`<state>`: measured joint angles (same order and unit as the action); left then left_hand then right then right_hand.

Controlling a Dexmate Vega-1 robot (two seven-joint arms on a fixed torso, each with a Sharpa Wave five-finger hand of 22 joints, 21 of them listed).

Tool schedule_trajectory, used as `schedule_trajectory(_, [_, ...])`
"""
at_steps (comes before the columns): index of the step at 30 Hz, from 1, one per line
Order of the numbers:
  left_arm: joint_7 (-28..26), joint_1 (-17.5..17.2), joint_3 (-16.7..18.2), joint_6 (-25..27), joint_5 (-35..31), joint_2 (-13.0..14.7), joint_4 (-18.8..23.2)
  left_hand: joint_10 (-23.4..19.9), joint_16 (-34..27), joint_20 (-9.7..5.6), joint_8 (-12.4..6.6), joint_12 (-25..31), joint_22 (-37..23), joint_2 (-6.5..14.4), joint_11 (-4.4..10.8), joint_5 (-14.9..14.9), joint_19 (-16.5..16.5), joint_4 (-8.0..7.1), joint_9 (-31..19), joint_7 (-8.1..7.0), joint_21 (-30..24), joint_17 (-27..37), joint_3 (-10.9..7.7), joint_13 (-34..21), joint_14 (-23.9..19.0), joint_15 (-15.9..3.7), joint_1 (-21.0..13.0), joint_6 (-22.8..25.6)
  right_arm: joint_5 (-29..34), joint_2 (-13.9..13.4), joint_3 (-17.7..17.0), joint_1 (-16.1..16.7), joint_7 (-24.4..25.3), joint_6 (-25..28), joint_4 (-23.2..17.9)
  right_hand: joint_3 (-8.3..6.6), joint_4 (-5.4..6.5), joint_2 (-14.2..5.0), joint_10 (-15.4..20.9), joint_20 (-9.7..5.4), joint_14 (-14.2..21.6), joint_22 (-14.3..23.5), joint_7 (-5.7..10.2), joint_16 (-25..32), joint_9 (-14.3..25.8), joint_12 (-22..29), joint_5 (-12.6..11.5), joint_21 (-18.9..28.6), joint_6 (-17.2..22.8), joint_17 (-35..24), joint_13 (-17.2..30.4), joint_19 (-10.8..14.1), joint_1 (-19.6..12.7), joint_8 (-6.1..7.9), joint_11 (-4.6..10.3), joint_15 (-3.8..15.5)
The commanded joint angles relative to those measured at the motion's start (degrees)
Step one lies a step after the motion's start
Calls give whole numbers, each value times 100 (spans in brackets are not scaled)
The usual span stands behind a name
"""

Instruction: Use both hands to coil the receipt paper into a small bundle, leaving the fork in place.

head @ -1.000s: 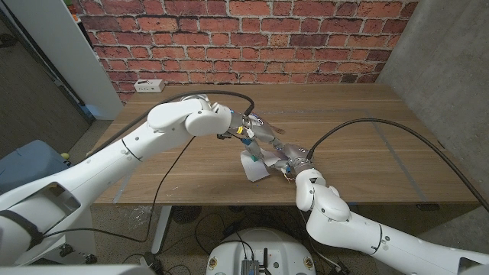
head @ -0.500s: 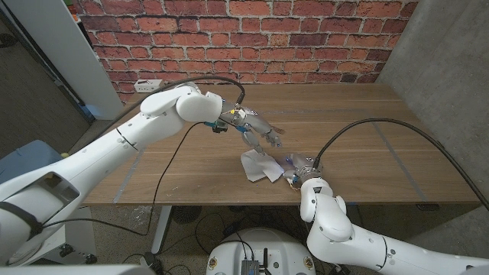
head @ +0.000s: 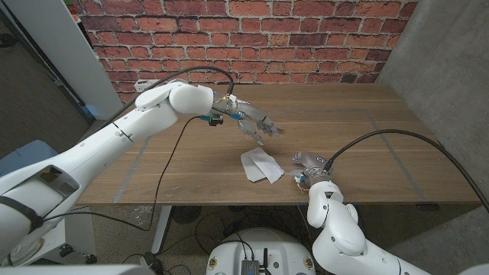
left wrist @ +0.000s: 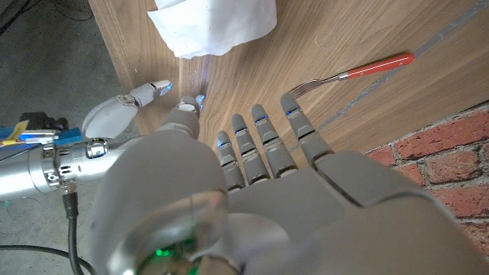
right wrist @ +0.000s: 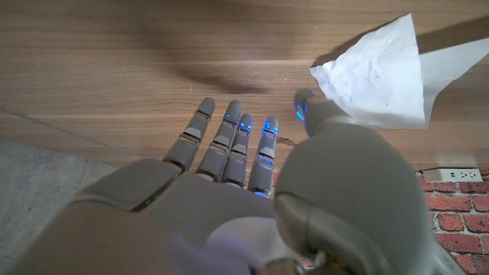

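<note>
The fingers of the left hand are seen extended side by side and released, nothing being grasped between them; the thumb is held apart from them; the hand is carried above the table, at about twelve o'clock of the paper, with clear wood seen between it and the sheet. The fingers of the right hand are likewise seen straightened and spread, with nothing held; the hand is placed near the front edge of the brown wooden table, at about three o'clock of the paper and just apart from it.

The white crumpled receipt paper is seen lying loose on the table top, uncoiled, between the two hands and touched by neither; in the right wrist view it is shown as a creased sheet with a pointed corner, just beyond the thumb tip. The metal fork with a red handle is seen in the left wrist view lying on the wood beyond the left fingertips, its tines turned towards them; it is kept well apart from the paper.

A white power strip is seen at the far left corner of the table, about ten o'clock of the paper; a red brick wall is seen behind the table.
</note>
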<state>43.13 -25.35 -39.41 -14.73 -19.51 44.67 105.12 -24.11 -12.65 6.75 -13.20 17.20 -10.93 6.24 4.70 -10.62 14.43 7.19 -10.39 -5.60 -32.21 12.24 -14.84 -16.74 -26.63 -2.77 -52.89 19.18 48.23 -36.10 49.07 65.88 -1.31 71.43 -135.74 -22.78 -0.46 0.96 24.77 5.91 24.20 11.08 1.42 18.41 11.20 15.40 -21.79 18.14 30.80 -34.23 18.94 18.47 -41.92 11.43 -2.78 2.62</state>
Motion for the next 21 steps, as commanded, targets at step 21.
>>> schedule_trajectory(21, [31, 739, -506, -732, 1391, -555, -2024, -49, -58, 69, 77, -93, -19, 205, -298, -19, 82, -383, -25, 213, -6, 14, 70, 72, -75, 8, 723, 136, 1135, 106, 2149, -2271, -2183, 856, 667, 161, 360, -405, -293, 217, -888, 45, 15, -227, -32, -236, 915, -423, 248, -122, 19, -883, 1435, 19, 240, -85])
